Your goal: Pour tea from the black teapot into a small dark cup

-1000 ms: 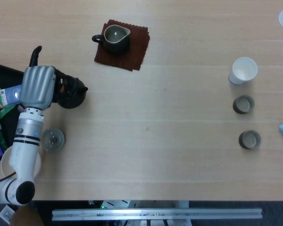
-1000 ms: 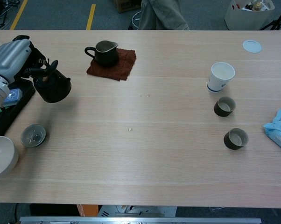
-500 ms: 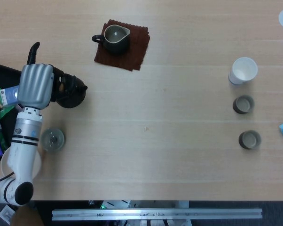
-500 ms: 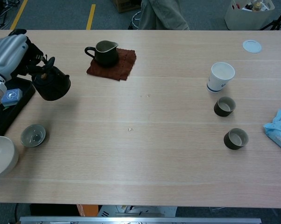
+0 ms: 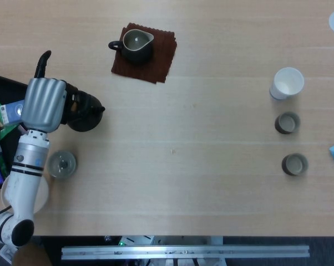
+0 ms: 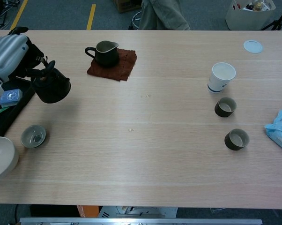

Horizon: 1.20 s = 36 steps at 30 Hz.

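Observation:
My left hand [image 5: 43, 103] [image 6: 10, 50] grips the handle of the black teapot [image 5: 85, 112] [image 6: 52, 87] at the table's left side, and the pot hangs just above the wood. Two small dark cups stand far off at the right: one [image 5: 287, 122] [image 6: 225, 107] below a white paper cup, the other [image 5: 294, 164] [image 6: 236, 139] nearer the front edge. The right hand shows in neither view.
A dark pitcher [image 5: 136, 44] [image 6: 105, 52] sits on a brown mat [image 5: 156, 61]. A white paper cup [image 5: 287, 83] [image 6: 222, 77] stands at the right. Near my left arm lie a grey-green cup [image 5: 62, 164] [image 6: 33, 136], a white bowl [image 6: 1, 157] and a black tray [image 6: 12, 109] of packets.
The left hand with the teapot has shifted slightly to the right and a little toward the front of the table.

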Available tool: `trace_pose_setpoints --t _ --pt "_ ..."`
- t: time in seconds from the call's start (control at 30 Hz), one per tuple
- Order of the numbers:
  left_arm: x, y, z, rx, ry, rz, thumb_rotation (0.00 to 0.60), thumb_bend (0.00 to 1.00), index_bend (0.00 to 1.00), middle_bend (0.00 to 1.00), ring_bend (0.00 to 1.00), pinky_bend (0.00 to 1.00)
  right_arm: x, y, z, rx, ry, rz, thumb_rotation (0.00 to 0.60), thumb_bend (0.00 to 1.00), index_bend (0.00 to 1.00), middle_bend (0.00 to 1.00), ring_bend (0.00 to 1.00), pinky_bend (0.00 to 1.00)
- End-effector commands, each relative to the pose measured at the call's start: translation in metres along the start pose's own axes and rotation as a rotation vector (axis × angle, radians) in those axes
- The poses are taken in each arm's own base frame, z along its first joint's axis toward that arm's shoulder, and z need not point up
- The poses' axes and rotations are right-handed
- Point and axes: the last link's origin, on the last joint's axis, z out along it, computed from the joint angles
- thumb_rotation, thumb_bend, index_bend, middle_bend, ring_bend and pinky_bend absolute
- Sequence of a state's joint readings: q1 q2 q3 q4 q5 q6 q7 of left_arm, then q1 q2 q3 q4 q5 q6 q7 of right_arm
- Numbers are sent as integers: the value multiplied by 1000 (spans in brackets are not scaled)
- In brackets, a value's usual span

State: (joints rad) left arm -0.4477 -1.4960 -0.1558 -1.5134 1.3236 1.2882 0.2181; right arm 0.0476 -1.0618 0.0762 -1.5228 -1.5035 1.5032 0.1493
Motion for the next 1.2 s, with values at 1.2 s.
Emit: trace_pose_setpoints --t 1.2 --pt "17 0 -16 -40 -5 -7 532 392 1000 1000 846 65 -48 -91 30 461 -300 -265 600 64 257 301 122 146"
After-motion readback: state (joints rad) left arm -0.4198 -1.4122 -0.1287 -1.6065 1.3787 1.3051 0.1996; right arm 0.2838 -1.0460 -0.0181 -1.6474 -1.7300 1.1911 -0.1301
